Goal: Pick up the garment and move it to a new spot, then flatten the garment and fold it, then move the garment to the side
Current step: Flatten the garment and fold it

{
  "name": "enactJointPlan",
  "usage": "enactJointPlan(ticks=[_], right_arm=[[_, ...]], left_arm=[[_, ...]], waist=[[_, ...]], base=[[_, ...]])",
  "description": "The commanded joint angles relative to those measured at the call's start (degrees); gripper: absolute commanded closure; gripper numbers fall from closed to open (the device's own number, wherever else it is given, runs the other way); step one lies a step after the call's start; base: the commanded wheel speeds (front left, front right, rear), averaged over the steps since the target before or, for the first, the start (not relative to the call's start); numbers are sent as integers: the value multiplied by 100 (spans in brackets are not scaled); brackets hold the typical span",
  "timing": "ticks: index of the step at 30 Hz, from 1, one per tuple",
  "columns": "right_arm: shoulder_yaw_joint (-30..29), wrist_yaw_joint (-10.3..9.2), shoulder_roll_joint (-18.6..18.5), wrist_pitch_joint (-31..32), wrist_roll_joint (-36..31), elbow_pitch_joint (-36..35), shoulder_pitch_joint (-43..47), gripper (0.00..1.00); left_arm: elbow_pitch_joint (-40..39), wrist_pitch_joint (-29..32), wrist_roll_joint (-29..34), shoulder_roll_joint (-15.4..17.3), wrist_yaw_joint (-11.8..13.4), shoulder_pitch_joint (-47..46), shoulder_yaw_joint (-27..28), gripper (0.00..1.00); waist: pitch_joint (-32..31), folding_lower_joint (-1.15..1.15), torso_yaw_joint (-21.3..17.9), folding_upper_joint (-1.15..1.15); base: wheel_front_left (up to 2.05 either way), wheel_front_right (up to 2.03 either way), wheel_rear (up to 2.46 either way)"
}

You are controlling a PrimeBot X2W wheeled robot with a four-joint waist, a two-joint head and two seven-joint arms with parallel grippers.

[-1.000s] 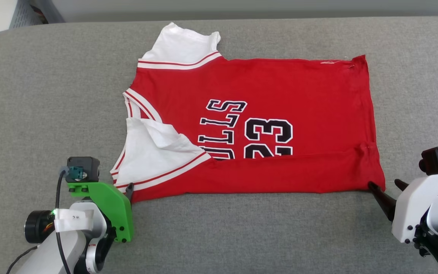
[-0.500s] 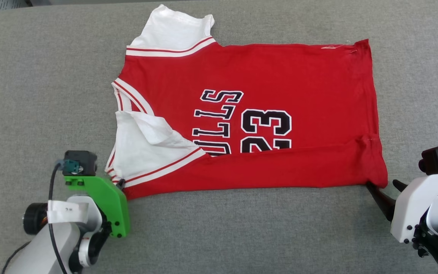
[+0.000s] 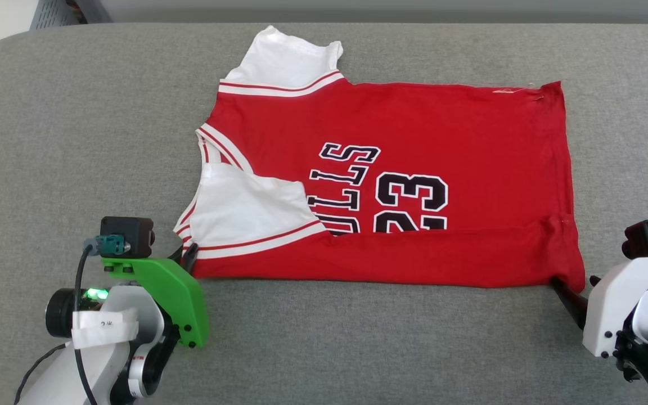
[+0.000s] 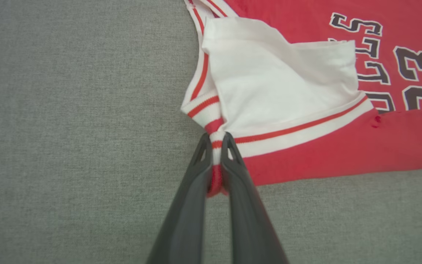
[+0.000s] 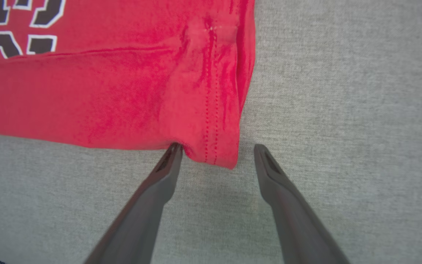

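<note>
Left fingers (image 4: 192,179) pinch garment (image 4: 306,161) corner.

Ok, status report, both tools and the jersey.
Left tool shut on jersey sleeve corner. Right tool open, astride hem corner. Garment flat, near edge folded over. Nothing blocking.

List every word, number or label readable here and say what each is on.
"ULLS": black letters on the red garment; anything before U is covered.
"23": number on the garment, partly under a fold.
White tape label on the left arm: too small to read.
</note>
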Motion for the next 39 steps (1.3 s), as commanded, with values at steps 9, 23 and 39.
enactJointPlan(ticks=[9, 23, 39], right_arm=[[0, -4, 153, -2, -185, 585, -297, 0], [20, -4, 23, -98, 8, 927, -255, 100], [-287, -4, -365, 536, 301, 104, 822, 100]], left_arm=[[-356, 70, 53, 124, 34, 139, -54, 100], [-164, 165, -66, 167, -14, 282, -124, 100], [-267, 462, -301, 318, 87, 1151, -377, 100]], waist=[[186, 0, 64, 0], [-146, 0, 36, 0], [-905, 0, 78, 0]], base=[[0, 0, 0], [0, 0, 0], [0, 0, 0]])
